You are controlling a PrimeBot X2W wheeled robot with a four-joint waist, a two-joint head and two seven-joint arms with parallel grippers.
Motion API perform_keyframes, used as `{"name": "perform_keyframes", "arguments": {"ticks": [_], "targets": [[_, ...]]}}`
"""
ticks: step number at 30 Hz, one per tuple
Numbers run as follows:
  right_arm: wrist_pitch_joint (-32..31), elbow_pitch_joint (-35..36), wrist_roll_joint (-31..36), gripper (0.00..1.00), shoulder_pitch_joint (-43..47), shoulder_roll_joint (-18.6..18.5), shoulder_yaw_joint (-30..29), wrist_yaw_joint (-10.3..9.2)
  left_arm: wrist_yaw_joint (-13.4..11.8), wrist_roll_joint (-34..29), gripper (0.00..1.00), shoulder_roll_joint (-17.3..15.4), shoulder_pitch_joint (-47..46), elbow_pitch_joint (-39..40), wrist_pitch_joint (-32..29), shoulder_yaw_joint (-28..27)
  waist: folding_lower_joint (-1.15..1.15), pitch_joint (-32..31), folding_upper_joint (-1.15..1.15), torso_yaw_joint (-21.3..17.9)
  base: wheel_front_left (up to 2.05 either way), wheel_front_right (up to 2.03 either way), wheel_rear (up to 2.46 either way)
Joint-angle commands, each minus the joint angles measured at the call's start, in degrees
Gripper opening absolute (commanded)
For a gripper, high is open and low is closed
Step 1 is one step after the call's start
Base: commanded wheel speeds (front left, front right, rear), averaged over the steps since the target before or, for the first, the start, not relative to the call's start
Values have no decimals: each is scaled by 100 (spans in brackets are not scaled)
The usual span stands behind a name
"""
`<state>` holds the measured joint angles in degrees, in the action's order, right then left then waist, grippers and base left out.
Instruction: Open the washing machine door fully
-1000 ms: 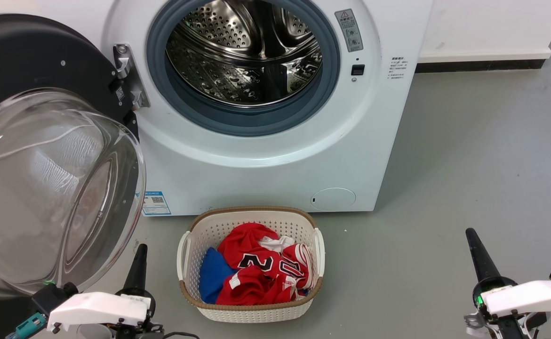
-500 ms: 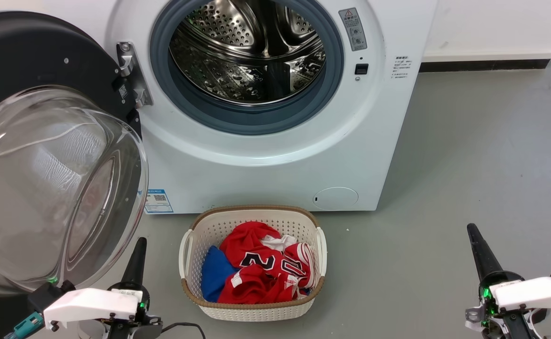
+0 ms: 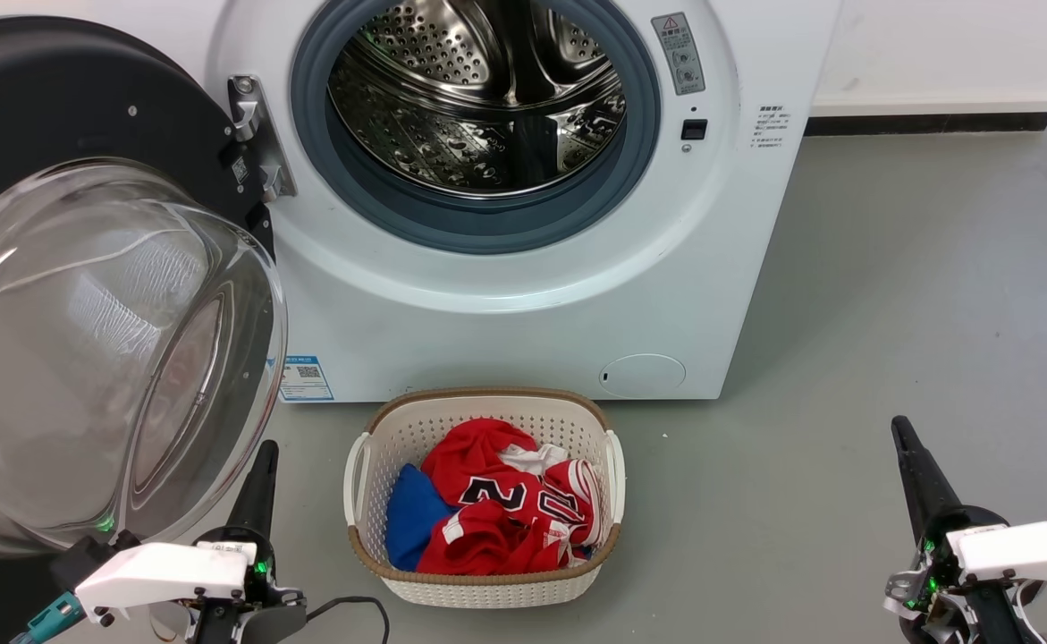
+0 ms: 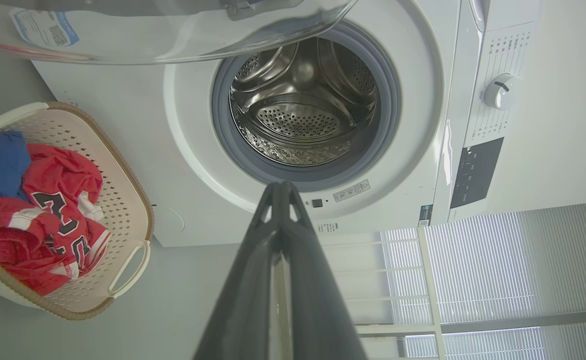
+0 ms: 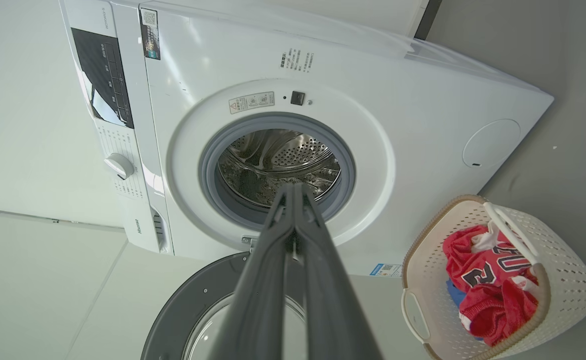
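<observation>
The white washing machine (image 3: 523, 304) fills the upper half of the head view, its steel drum (image 3: 478, 98) exposed inside a grey rubber ring. The washing machine door (image 3: 85, 349) hangs swung out to the left on its hinge (image 3: 250, 134), black rim behind, clear glass bowl bulging toward me. My left gripper (image 3: 264, 452) is shut, low at the lower left, just right of the bowl's lower edge and apart from it. Shut as well, my right gripper (image 3: 899, 427) sits at the lower right over bare floor. The drum (image 4: 303, 115) and door rim (image 5: 192, 300) also show in the wrist views.
A white laundry basket (image 3: 485, 586) with red and blue clothes stands on the grey floor right in front of the machine, between my two arms. A white wall with a dark skirting (image 3: 925, 121) runs behind on the right.
The whole head picture has shifted slightly right and the grippers sit a bit higher, so the camera moved. The door, basket and shut grippers look unchanged.
</observation>
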<state>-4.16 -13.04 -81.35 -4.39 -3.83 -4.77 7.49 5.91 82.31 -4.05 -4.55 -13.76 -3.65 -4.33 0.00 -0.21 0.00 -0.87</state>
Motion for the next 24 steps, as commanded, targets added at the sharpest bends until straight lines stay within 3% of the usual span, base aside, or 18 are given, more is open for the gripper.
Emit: {"name": "perform_keyframes", "arguments": {"ticks": [1, 24], "targets": [[-44, 2, -124, 0, -100, 15, -22, 0, 39, 103, 0, 12, -102, 6, -36, -47, 0, 2, 0, 4, 0, 0, 0], [-210, -100, -1064, 0, -206, 77, -141, 0, 167, 945, 0, 119, -185, -32, -280, -230, 0, 35, 0, 78, 0, 0, 0]]}}
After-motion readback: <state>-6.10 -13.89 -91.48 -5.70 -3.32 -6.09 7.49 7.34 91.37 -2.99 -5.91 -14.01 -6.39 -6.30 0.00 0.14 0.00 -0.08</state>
